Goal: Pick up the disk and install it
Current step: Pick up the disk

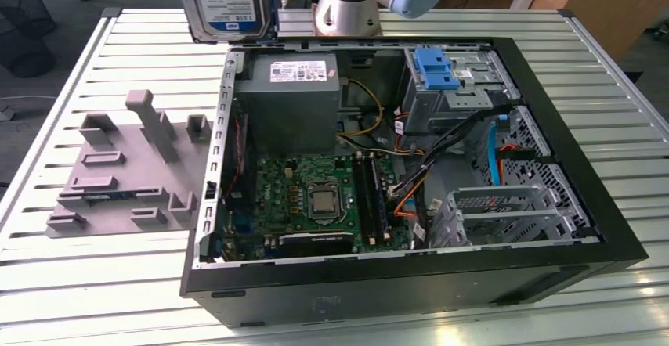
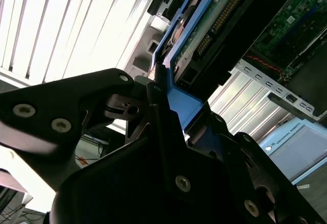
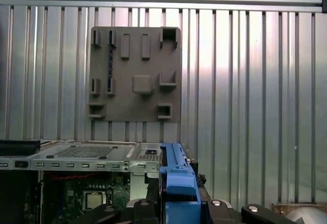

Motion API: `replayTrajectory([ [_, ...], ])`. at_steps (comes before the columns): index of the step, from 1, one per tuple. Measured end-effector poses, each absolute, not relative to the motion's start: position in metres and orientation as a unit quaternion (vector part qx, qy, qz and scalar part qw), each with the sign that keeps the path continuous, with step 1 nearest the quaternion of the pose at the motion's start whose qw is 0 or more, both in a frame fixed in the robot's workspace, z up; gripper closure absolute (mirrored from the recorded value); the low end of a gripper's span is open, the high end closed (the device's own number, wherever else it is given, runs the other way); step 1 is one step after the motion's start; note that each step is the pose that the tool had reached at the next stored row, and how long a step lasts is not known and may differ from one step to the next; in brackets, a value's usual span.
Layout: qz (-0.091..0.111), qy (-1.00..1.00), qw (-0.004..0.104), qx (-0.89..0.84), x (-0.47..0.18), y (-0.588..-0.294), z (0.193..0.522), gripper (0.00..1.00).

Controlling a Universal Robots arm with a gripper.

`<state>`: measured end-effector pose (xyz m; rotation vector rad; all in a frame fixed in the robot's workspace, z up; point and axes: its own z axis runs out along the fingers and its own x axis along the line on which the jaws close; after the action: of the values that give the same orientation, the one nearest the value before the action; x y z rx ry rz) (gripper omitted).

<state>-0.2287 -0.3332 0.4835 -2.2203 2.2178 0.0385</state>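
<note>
The disk point(image 1: 225, 1) hangs upright above the table's far edge in the exterior view, its white-and-blue label facing the camera, just beyond the back wall of the open computer case point(image 1: 397, 166). In the second wrist view my gripper point(image 2: 171, 101) is shut on the disk's blue carrier frame, with the drive's green circuit board point(image 2: 214, 20) showing past the black fingers point(image 2: 110, 89). The first wrist view has the blue frame of the disk point(image 3: 178, 173) standing between the jaws of my gripper point(image 3: 179, 208).
Inside the case are a grey power supply point(image 1: 287, 99), a motherboard point(image 1: 313, 197), a blue latch bracket point(image 1: 434, 68) on the drive bay and a metal drive cage point(image 1: 502, 213). A grey slotted fixture point(image 1: 125, 166) lies on the slatted table point(image 1: 105, 283) at the exterior view's left.
</note>
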Motion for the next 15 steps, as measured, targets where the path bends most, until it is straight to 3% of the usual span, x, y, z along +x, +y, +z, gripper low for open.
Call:
replayTrajectory([
  [15,0.012,0.707,0.002,-0.707,-0.211,-0.333,0.484,0.64],
])
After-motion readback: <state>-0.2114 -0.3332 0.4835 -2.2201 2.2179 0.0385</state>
